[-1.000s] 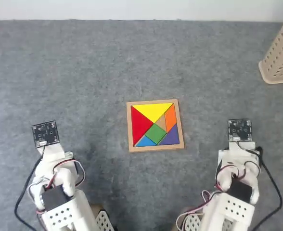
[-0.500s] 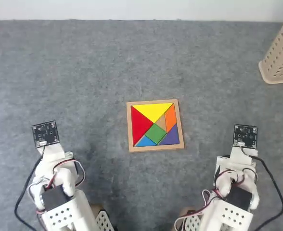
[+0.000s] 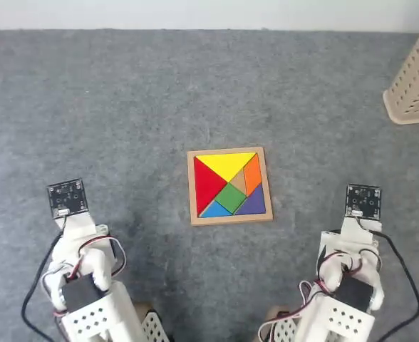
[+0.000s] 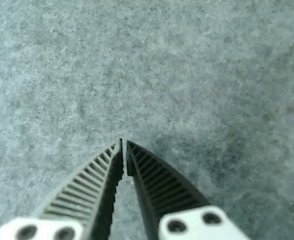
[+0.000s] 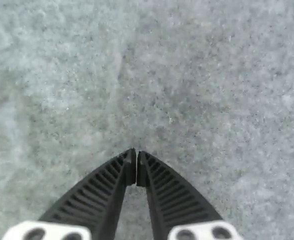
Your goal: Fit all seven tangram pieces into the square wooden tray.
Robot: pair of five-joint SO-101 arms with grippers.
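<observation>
The grey felt surface [image 3: 124,100] is carrying everything. The left arm [image 3: 81,274] and right arm [image 3: 348,281] are sitting at its near edge, well apart from each other, and a beige perforated basket [image 3: 415,78] is standing at the far right.

The square wooden tray [image 3: 191,191] is lying flat midway between the arms and a little beyond them. Being square, it has no long axis, and it is sitting turned slightly off square to the surface's edge.

All seven pieces are lying inside it. The yellow triangle [image 3: 226,165] is running its long edge along the far side and the red triangle [image 3: 208,185] along the left side, both pointing at the centre.

The left pincer [image 4: 123,145] and right pincer [image 5: 136,154] are each hanging over bare felt, tips pressed together, gripping nothing.
</observation>
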